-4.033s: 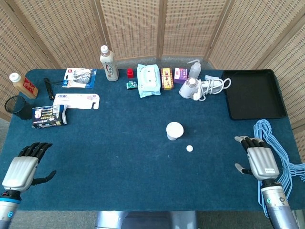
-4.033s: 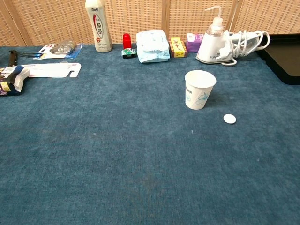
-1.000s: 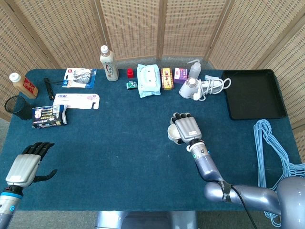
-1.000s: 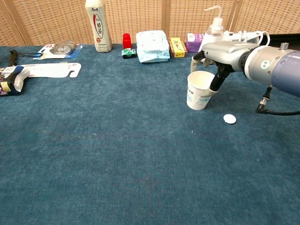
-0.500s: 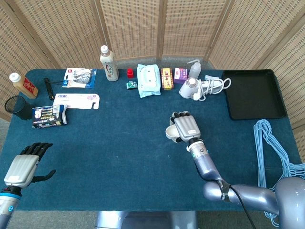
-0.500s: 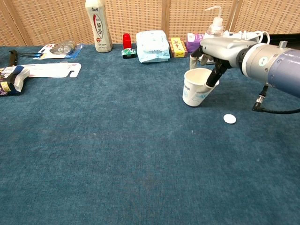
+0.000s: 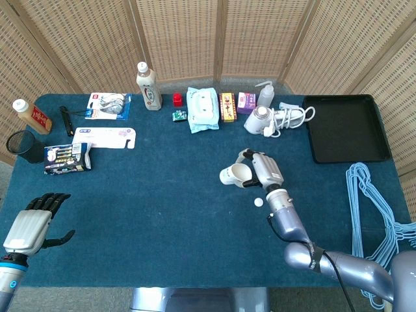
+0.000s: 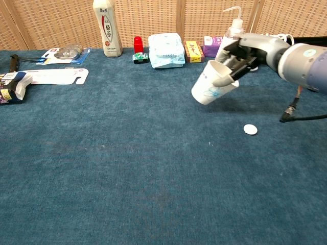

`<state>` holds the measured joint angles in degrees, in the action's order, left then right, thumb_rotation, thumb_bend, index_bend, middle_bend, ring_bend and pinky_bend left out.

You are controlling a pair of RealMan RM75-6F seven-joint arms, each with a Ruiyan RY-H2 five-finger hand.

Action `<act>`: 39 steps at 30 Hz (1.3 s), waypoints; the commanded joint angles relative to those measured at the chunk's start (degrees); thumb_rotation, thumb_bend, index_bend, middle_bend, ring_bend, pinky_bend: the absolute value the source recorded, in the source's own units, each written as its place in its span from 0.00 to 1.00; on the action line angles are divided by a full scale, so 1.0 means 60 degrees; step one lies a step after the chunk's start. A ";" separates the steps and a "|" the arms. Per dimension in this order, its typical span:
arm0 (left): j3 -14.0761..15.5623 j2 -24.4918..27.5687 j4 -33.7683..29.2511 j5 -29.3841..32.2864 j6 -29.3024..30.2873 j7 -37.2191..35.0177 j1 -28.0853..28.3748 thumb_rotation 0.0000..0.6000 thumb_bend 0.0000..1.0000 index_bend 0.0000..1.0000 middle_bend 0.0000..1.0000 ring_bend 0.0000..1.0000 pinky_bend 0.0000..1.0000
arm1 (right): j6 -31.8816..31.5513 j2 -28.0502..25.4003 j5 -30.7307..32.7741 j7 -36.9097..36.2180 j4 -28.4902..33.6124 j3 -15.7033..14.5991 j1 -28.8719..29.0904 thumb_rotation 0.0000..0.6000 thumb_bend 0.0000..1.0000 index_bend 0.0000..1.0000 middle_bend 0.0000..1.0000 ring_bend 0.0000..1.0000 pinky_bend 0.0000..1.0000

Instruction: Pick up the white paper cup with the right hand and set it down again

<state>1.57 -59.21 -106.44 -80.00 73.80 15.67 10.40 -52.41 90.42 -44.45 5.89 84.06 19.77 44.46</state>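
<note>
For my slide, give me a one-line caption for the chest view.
Right hand holds the white paper cup tilted above the blue tabletop.

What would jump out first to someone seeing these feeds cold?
The right hand holding the cup tilted above the mat at centre, its base swung toward the robot's left. Below it lies a small white disc. Next the clutter along the far edge, such as the tall bottle and wipes pack, with the black tray at the far right.
</note>
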 commanded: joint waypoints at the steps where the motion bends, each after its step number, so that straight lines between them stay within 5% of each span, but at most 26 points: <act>1: -0.0004 0.0027 -0.0053 0.0011 0.0004 0.0040 0.0001 0.55 0.25 0.12 0.17 0.12 0.16 | 0.0403 -0.0061 -0.0150 -0.0724 -0.0236 0.0063 -0.0269 0.93 0.24 0.44 0.27 0.27 0.16; 9: -0.0039 0.0137 -0.0268 -0.0026 0.0134 0.0201 -0.0017 0.55 0.25 0.12 0.17 0.12 0.16 | 0.0763 0.0248 -0.0931 -0.1979 -0.1152 -0.0154 -0.0640 0.93 0.24 0.43 0.28 0.27 0.14; 14: -0.0028 0.0186 -0.0345 -0.0054 0.0154 0.0245 -0.0025 0.56 0.25 0.12 0.17 0.12 0.16 | 0.0917 0.0199 -0.1132 -0.2037 -0.1468 -0.0352 -0.0742 0.93 0.24 0.33 0.27 0.26 0.13; 22: -0.0053 0.0248 -0.0405 -0.0046 0.0111 0.0221 0.0011 0.57 0.25 0.12 0.17 0.12 0.16 | 0.0570 -0.0322 -0.1256 -0.1246 -0.1159 -0.0532 -0.0830 0.92 0.25 0.19 0.21 0.22 0.11; 39: 0.0012 0.0295 -0.0310 -0.0051 0.0114 0.0038 -0.0055 0.56 0.25 0.12 0.17 0.12 0.16 | 0.0142 -0.0466 -0.2712 0.1395 -0.0782 -0.1295 -0.0157 0.93 0.25 0.27 0.22 0.22 0.11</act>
<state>1.63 -57.47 -108.31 -80.29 74.46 15.92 10.10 -51.39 86.87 -60.61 12.71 80.00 12.39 42.71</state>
